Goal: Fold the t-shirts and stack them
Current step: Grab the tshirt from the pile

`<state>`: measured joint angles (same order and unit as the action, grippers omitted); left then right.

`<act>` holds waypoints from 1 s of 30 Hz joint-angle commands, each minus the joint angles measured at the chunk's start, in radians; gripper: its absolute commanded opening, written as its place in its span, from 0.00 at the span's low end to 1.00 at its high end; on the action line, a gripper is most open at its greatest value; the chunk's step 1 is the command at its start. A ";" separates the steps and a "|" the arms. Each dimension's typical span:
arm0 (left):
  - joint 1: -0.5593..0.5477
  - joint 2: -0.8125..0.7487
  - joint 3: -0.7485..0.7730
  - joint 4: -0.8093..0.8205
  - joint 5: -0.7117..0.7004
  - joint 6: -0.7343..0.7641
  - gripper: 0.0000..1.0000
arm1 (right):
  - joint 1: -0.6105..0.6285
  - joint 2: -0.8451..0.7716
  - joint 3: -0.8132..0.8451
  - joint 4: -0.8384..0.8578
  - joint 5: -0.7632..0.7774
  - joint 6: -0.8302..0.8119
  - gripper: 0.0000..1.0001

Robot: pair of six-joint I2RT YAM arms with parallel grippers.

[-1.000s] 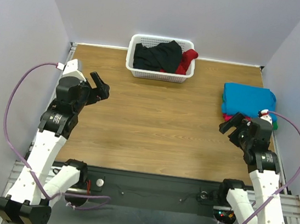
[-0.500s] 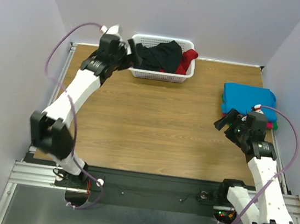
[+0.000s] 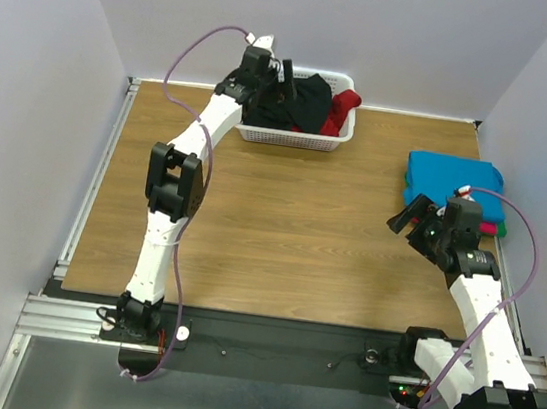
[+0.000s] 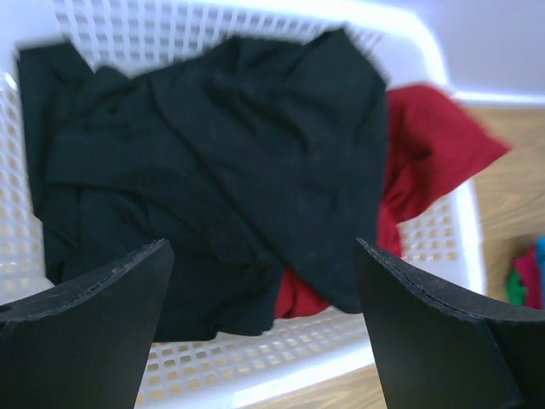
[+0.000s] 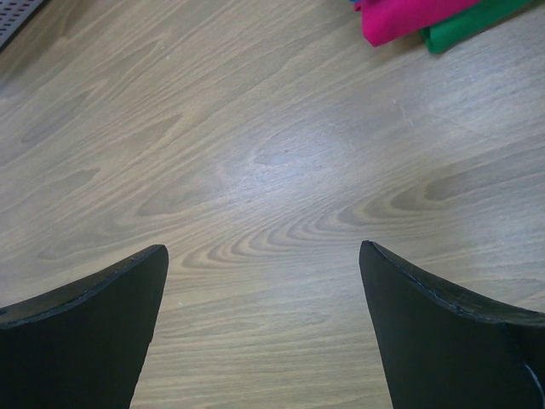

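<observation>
A crumpled black t-shirt (image 3: 295, 102) lies in the white lattice basket (image 3: 292, 138) at the back of the table, with a red t-shirt (image 3: 343, 109) under it on the right. My left gripper (image 3: 283, 73) is open and empty just above the basket's left part. In the left wrist view the black shirt (image 4: 213, 153) and red shirt (image 4: 430, 149) lie beyond its open fingers (image 4: 94, 324). A folded turquoise-blue shirt (image 3: 453, 183) tops the stack at the right. My right gripper (image 3: 408, 218) is open and empty over bare wood, left of the stack. Its wrist view shows the pink-red (image 5: 409, 17) and green (image 5: 473, 19) folded edges.
The basket's near wall (image 4: 281, 358) stands between my left fingers and the wooden table (image 3: 281, 226). The left arm stretches from its base up the table's left side. Pale grey walls enclose the table on three sides.
My left arm has swung from the near left of the table far up to the basket, its gripper now above the black shirt. My right gripper has shifted slightly left and forward.
</observation>
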<state>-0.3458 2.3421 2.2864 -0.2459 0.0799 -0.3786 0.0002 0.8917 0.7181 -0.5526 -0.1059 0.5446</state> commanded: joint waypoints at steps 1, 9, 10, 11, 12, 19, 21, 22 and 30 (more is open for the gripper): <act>-0.016 0.034 0.043 0.232 0.028 -0.014 0.99 | -0.002 0.000 -0.006 0.062 -0.026 -0.018 1.00; -0.019 0.221 0.125 0.424 0.031 -0.124 0.99 | -0.002 0.003 -0.031 0.066 -0.043 -0.023 1.00; -0.021 0.230 0.130 0.441 0.014 -0.131 0.99 | -0.002 0.003 -0.031 0.068 -0.043 -0.023 1.00; -0.025 0.243 0.136 0.470 -0.002 -0.138 0.99 | -0.003 0.003 -0.031 0.068 -0.043 -0.023 1.00; -0.028 0.256 0.149 0.480 -0.009 -0.143 0.99 | -0.002 0.006 -0.031 0.068 -0.044 -0.023 1.00; -0.065 0.339 0.223 0.579 -0.166 -0.138 0.96 | -0.002 0.026 -0.039 0.069 -0.031 -0.020 1.00; -0.077 0.368 0.243 0.594 -0.180 -0.132 0.91 | -0.002 0.030 -0.040 0.069 -0.031 -0.020 1.00; -0.081 0.378 0.251 0.596 -0.189 -0.134 0.87 | -0.002 0.032 -0.040 0.069 -0.028 -0.020 1.00; -0.079 0.427 0.274 0.612 -0.246 -0.160 0.67 | -0.002 0.023 -0.042 0.069 0.005 -0.018 1.00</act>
<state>-0.4263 2.7705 2.5065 0.2909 -0.1246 -0.5232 0.0002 0.9268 0.6785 -0.5289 -0.1299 0.5381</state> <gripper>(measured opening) 0.717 0.998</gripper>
